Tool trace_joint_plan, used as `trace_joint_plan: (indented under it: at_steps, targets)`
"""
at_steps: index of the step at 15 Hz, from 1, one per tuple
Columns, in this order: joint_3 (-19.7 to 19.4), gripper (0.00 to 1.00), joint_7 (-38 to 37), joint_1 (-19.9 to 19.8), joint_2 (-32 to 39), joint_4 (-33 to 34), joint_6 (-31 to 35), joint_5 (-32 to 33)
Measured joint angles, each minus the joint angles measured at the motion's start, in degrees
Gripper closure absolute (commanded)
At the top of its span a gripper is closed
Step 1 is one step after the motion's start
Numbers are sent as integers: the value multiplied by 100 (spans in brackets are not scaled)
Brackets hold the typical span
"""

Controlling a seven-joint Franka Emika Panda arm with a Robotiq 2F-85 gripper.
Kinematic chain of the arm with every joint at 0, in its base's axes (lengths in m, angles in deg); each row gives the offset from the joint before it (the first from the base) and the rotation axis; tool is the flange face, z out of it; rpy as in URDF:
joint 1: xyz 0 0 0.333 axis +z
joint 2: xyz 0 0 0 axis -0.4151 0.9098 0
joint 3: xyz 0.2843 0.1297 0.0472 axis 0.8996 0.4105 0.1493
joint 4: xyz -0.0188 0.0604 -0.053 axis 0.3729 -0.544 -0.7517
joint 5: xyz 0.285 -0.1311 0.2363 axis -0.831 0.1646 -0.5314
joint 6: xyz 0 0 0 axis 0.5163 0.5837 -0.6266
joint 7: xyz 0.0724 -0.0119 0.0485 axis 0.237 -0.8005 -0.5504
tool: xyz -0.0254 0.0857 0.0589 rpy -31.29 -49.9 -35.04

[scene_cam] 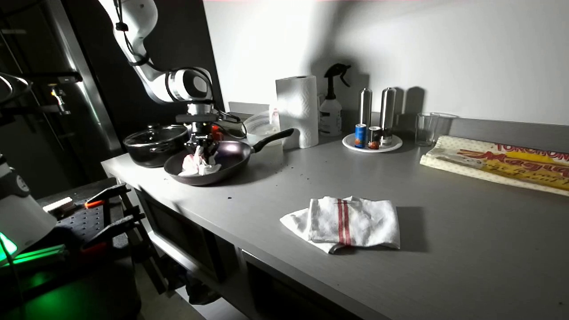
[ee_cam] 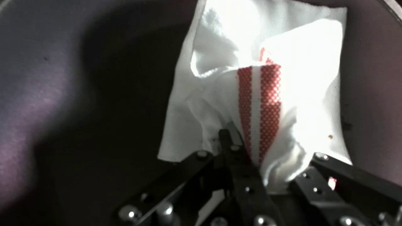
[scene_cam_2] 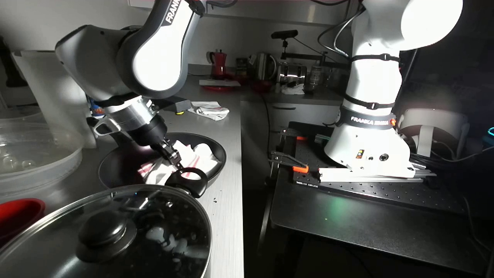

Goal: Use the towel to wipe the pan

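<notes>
Now, striped towel [ee_cam: 259,97]: it lies crumpled inside the pan [scene_cam: 233,150], its loose edges spread out below the gripper [scene_cam: 203,152].
Gripper: its fingers point down and pinch a bunched fold of the cloth; the wrist view buries one fingertip in fabric, so how deep the bite runs is hard to tell.
Weight and stiffness: the towel is probably very light and limp, so it bends rather than pushes; only the wad beneath the fingers is likely to carry pressure.
Slip: woven cloth should hold well between the pads, though a thin pinch may creep out under a strong drag; breakage seems no worry.
Best hold: the thick gathered middle near the red bands, not a lone corner, which leaves a broad skirt for wiping.
Pan: smooth-looking and rigid, it may skid on the counter [scene_cam: 466,249] under hard sideways force, so gentle strokes suit it.
Second towel [scene_cam: 362,222]: folded, red-striped, well apart from the pan.
</notes>
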Motion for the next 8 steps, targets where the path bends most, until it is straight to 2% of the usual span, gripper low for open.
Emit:
trace_joint_plan:
  at_steps: [8]
  targets:
    - [-442,97,-111,-722,-469,-136,1106,-352]
